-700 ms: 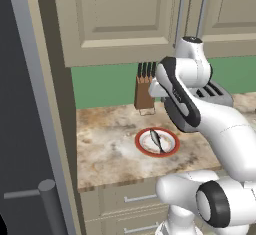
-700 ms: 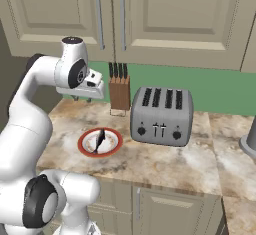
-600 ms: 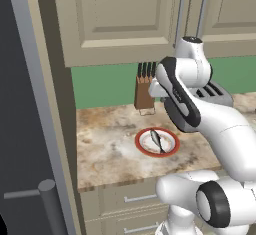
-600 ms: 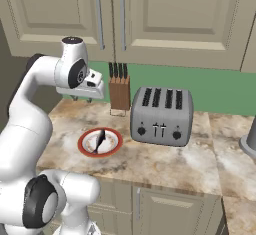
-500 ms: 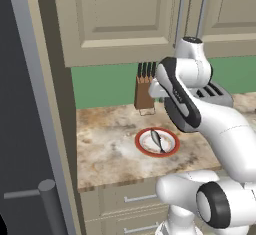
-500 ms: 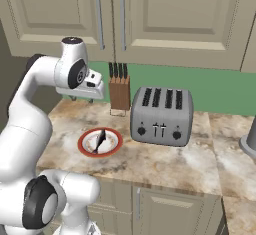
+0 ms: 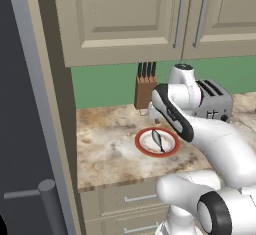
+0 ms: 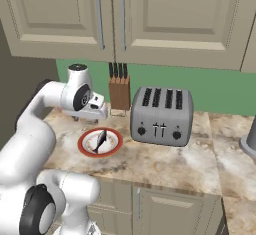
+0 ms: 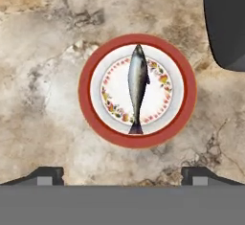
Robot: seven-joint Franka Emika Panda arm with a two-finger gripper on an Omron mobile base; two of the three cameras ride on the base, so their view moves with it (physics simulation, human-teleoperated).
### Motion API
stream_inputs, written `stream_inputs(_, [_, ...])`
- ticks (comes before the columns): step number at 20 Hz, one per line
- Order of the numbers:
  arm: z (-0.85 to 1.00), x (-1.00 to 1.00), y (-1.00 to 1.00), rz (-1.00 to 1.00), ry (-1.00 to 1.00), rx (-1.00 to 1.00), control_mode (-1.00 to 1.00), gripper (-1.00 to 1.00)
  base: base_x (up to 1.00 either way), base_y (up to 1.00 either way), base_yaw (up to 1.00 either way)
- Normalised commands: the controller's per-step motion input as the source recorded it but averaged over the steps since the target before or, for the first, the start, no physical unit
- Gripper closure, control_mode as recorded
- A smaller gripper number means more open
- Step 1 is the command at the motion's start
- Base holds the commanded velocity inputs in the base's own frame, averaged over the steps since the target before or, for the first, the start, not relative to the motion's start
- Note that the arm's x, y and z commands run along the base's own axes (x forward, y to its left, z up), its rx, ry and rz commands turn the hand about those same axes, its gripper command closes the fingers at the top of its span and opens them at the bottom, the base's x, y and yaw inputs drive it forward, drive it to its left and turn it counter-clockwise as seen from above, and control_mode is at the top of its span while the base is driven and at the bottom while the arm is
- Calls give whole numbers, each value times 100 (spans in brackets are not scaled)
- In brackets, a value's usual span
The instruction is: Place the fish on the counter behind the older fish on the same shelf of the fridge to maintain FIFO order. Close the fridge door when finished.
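Nearest the base, the counter runs along above cream drawer fronts, with the dark fridge door edge rising at the far left of the left base view. On the granite sits a red-rimmed plate, and the fish lies along its middle, head toward the wall side and tail toward the robot, as best the hand view shows.

The gripper hangs above the plate with its jaws spread wide and nothing between them; the two dark tips sit well to either side of the plate's near rim. In the hand view the fish runs top to bottom while the fingers stand left and right of it, so the jaws already cross the body the short way. That is the right alignment for a pinch.

The step in hand looks like the descent to grasp. To do it well, shift slightly so the fish's thick mid-body lies midway between the tips, then come straight down and close just short of the plate, so the fingers do not jam on the raised rim. Gripping the slender tail would risk a swing or a slip.

Beyond the plate stand a knife block by the green wall and a toaster beside it, both apart from the descent path.
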Motion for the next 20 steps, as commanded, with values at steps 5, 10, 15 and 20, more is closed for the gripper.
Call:
stream_inputs(5, [-83, 63, -55, -7, 39, 0, -100, -100, 0, 0, 0])
stream_inputs(10, [-13, 50, 7, -4, 13, -9, -100, -100, 0, 0, 0])
stream_inputs(15, [-56, 30, 21, 0, 0, -3, -100, -100, 0, 0, 0])
stream_inputs(20, [-60, 10, 22, 0, 0, -3, -100, -100, 0, 0, 0])
